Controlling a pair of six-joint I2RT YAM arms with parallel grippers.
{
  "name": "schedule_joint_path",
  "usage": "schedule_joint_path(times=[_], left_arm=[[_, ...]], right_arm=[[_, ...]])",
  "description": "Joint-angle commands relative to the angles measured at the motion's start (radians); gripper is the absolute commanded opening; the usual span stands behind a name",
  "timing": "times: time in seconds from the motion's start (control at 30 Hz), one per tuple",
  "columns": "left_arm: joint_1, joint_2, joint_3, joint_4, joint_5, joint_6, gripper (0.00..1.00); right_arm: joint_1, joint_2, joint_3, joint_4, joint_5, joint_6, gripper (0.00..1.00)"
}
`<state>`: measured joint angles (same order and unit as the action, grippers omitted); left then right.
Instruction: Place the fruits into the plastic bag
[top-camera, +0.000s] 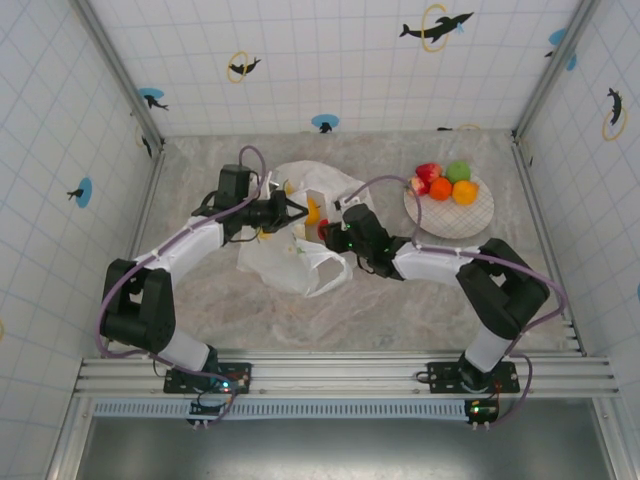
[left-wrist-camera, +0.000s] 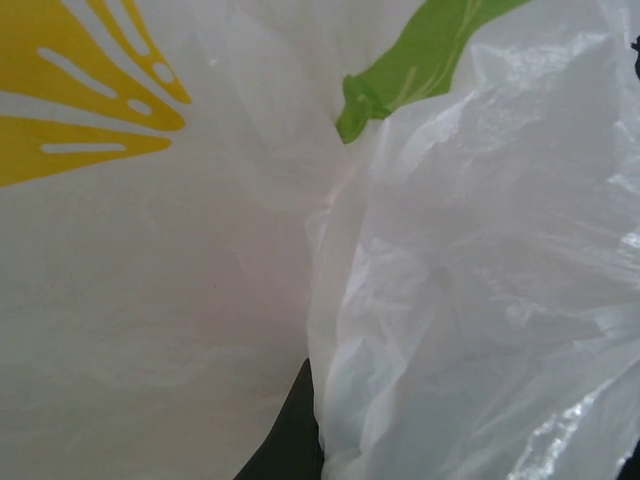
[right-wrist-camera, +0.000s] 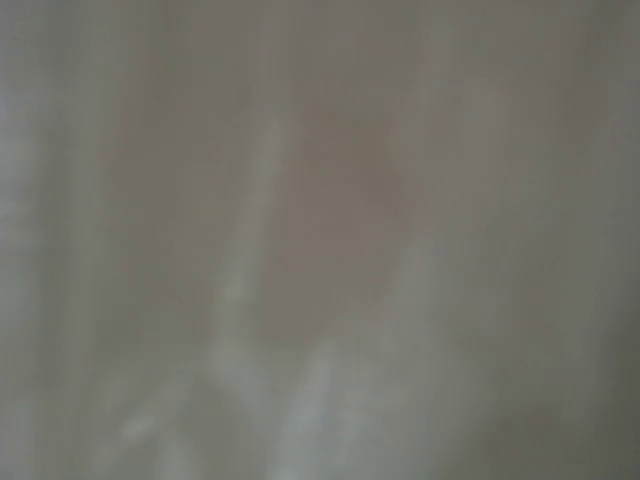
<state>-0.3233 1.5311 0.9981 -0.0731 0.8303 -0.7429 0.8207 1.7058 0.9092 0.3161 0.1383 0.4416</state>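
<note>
One plastic bag lies crumpled on the worktop. Right of the bag, one checked plate carries five fruits: two red, one green, two orange. The left claw and right claw meet at the bag's mouth, and the left is clenched; the right one's grip is unclear.

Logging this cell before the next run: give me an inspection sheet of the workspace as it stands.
Surface: grey marbled table.
Job's things: bag crumpled mid-table, an orange fruit at its mouth; several fruits on the plate.
Clutter: nothing seen.
Grippers: left tool at the bag's left edge; right tool at its right, a red thing by its tip; grip closed for the left, unclear for the right.
Cables: purple cables loop along both arms.
Surroundings: tiled walls with dolphin stickers.
</note>
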Motion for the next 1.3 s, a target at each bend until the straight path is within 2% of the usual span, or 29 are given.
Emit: schedule_joint_path(times=[0.0, 0.17, 0.4, 0.6, 0.77, 0.93, 1.1, 1.27], left_arm=[[-0.009, -0.020, 0.033, 0.016, 0.030, -0.021, 0.00], [-0.009, -0.021, 0.036, 0.012, 0.029, -0.019, 0.00], [-0.008, -0.026, 0.034, 0.028, 0.026, -0.036, 0.00], [-0.009, -0.032, 0.036, 0.034, 0.023, -0.043, 0.00], [-0.008, -0.037, 0.038, 0.032, 0.023, -0.040, 0.00], [-0.009, -0.031, 0.042, 0.032, 0.024, -0.036, 0.00], [-0.009, -0.027, 0.045, 0.029, 0.022, -0.030, 0.00], [-0.001, -0.024, 0.042, 0.011, 0.010, -0.009, 0.00]], right_arm=[[0.008, 0.020, 0.047, -0.043, 0.032, 0.059, 0.51], [0.006, 0.034, 0.054, -0.031, -0.094, 0.089, 0.52], [0.010, 0.118, 0.105, 0.009, -0.260, 0.236, 0.54], [0.012, 0.193, 0.180, 0.038, -0.358, 0.340, 0.61], [-0.004, 0.201, 0.209, 0.017, -0.405, 0.346, 0.73], [-0.013, 0.195, 0.190, 0.059, -0.469, 0.376, 0.79], [-0.016, 0.168, 0.167, 0.053, -0.496, 0.365, 0.80], [-0.028, 0.095, 0.131, -0.049, -0.448, 0.274, 0.78]])
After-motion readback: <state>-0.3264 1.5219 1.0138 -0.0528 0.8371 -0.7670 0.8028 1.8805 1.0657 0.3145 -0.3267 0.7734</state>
